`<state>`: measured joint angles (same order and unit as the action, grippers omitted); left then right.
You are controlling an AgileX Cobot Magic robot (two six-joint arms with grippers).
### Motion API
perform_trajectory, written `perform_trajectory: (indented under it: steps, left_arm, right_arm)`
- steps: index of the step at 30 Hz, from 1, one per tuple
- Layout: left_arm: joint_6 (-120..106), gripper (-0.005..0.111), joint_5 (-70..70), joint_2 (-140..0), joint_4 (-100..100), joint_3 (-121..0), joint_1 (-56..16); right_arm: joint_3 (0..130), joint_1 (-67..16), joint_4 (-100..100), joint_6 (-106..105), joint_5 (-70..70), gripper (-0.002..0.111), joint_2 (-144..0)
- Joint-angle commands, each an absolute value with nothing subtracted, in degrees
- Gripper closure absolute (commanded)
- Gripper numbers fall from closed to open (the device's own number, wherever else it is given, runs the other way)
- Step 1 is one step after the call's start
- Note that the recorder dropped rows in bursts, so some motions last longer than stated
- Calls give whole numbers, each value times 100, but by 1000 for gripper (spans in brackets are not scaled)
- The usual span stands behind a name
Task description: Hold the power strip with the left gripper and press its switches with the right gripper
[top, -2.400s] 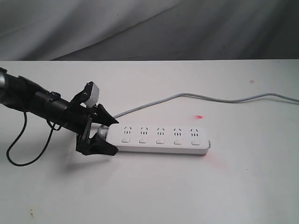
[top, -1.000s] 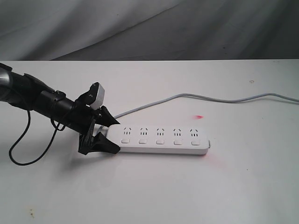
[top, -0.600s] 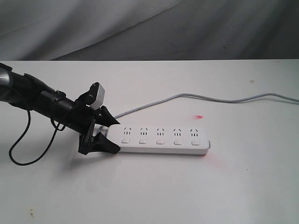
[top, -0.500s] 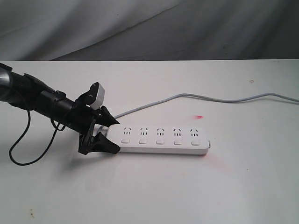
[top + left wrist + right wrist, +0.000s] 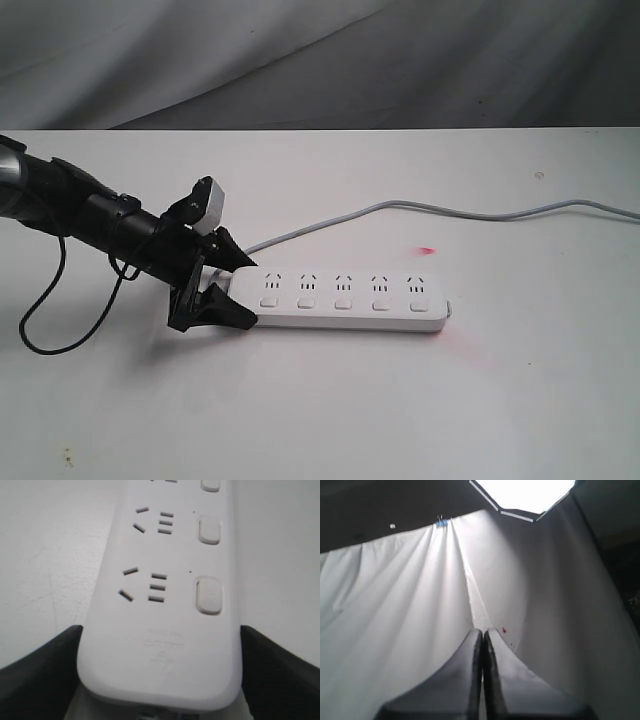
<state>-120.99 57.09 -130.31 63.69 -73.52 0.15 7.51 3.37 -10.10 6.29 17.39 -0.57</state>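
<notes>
The white power strip (image 5: pixel 345 298) lies flat on the table, its five switches (image 5: pixel 343 302) in a row below the socket groups. My left gripper (image 5: pixel 248 293) straddles its left end, one black finger on each long side, shut on it. In the left wrist view the power strip (image 5: pixel 165 605) fills the space between the fingers (image 5: pixel 45 675), and the nearest switch (image 5: pixel 209 596) is unpressed by anything. My right gripper (image 5: pixel 483 632) is shut and empty, pointing at pale draped cloth; it is outside the exterior view.
The strip's thin grey cord (image 5: pixel 420 207) runs back and off to the right across the white table (image 5: pixel 330 410). A red light spot (image 5: pixel 427 249) falls behind the strip. The left arm's black cable (image 5: pixel 40 320) loops onto the table at left.
Since 2.4 s ago my left gripper slid right onto the strip's end and its fingers narrowed against the sides. Over the last second nothing has moved.
</notes>
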Motion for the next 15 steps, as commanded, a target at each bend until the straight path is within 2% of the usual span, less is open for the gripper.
perform_trajectory:
  steps: [1,8,11,15]
  left_arm:
    - [-11995,39,5245,-13126,5933,-7298,3]
    - [-11995,39,5245,-13126,5933,-7298,3]
    - [-11995,39,5245,-13126,5933,-7298,3]
    - [-11995,39,5245,-13126,5933,-7298,3]
  right_arm:
    - [1280,334,-1002,434,1060,108,-690]
    - [3026,334,-955,-358,-863,108,-3033]
    - [4018,334,-935,-821,-1440,108,-4055]
    - [5443,334,-935,-1904,-2903,108,-5406]
